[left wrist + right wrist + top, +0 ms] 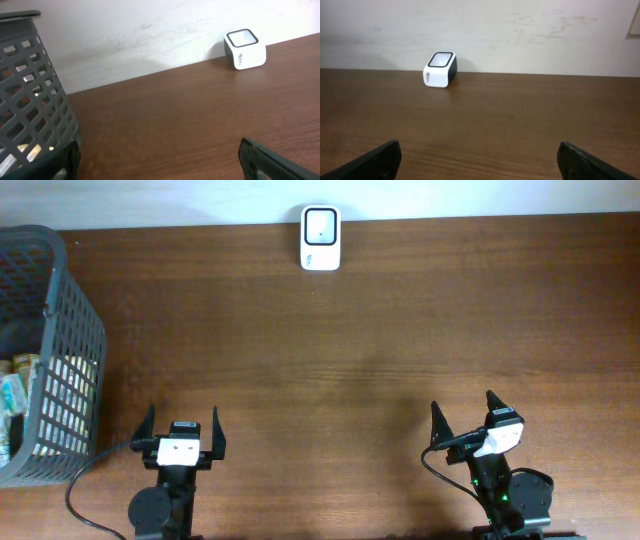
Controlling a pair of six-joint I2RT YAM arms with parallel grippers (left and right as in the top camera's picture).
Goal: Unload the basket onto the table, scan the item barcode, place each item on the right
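Overhead, white barcode scanner at far edge of wooden table, grey mesh basket at left holding packaged items, left gripper and right gripper near front edge, fingers spread wide, gripping nothing.

Basket and its contents only partly seen
The grey basket ran off the overhead view's left edge; the packets inside were too small to identify, and the scanner lettering was unreadable.
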